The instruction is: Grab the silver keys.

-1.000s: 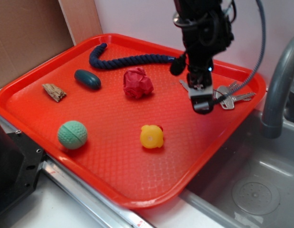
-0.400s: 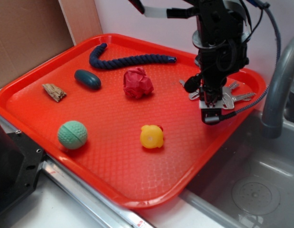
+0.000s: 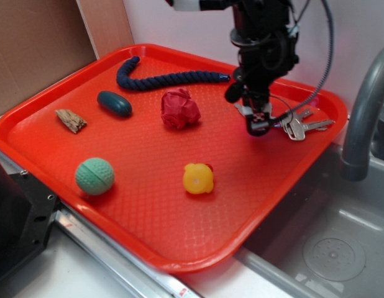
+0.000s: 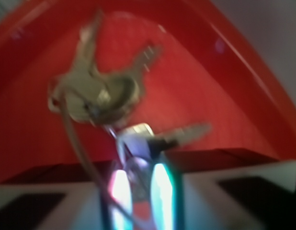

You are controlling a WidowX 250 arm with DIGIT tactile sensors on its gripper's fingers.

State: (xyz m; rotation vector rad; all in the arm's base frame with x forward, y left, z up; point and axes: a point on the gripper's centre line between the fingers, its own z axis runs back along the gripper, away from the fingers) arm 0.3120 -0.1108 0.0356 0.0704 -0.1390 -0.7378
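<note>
A black robot arm reaches down from the top of the exterior view, its wrist section pointing almost straight down with a slight tilt. A dark cable loops from the wrist up and away to the right. The gripper [image 3: 258, 126] sits at the low end of the arm, close to the surface beneath it. In the blurred wrist view the jaws appear as two pale, glowing pads [image 4: 120, 191] standing close together, a narrow gap between them with a piece of metal in it.
</note>
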